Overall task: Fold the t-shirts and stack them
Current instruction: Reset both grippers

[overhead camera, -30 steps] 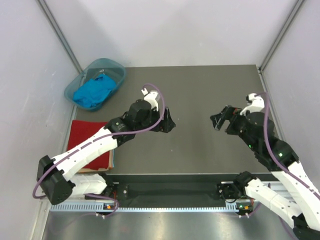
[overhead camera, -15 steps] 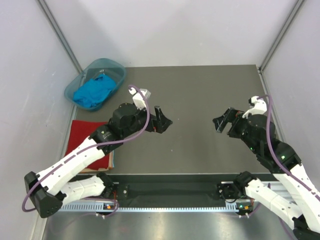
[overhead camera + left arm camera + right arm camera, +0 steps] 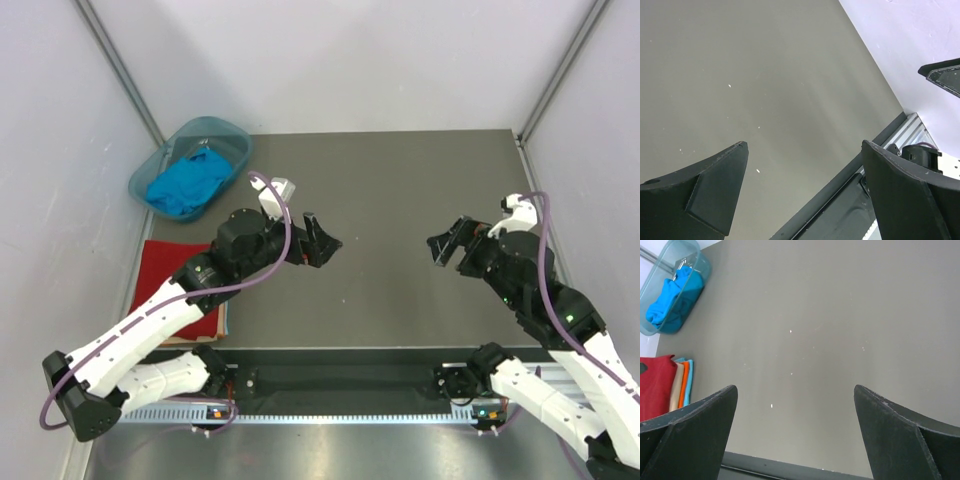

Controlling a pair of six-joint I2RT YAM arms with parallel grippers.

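A deep red t-shirt (image 3: 170, 290) lies folded on top of a stack at the table's left edge; it also shows in the right wrist view (image 3: 654, 385). A tan edge (image 3: 676, 386) shows under it, beside orange and light blue edges. A bright blue t-shirt (image 3: 188, 182) lies crumpled in the teal basin (image 3: 222, 127), also in the right wrist view (image 3: 669, 302). My left gripper (image 3: 318, 240) (image 3: 804, 145) is open and empty above bare table, right of the stack. My right gripper (image 3: 448, 246) (image 3: 794, 387) is open and empty over the table's right half.
The teal basin (image 3: 652, 282) stands at the back left corner. Grey walls close in both sides and the back. A metal rail (image 3: 340, 385) runs along the near edge. The right gripper's finger (image 3: 944, 75) shows in the left wrist view.
My left arm has risen and its gripper has shifted a little left. My right gripper has moved slightly nearer. Both stay open and empty.
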